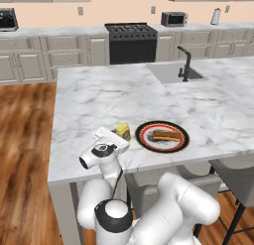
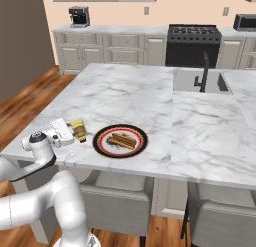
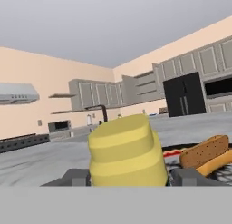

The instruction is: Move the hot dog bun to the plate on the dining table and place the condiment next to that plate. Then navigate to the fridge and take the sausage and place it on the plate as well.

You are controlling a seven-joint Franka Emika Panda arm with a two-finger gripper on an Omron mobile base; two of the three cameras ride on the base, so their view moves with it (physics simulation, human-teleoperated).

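Here the bottle is held tilted centre frame between the gripper's fingers; the bun lies on the plate at right.

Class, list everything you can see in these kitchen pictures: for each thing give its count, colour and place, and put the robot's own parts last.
dining table: one, white-grey marble, centre of room
sink: one, grey, set in the table's far side
faucet: one, black, at the sink
plate: one, dark rim with red ring, near the table's front edge
hot dog bun: one, tan-brown, lying on the plate
condiment: one, yellow, held tilted in the gripper, left of the plate
stove: one, black, at the back wall
microwave: one, grey-black, on the wall counter
coffee machine: one, black, on the wall counter
fridge: one, black, among the far cabinets
stools: grey, under the table's front edge
gripper: one, white, jaws either side of the condiment
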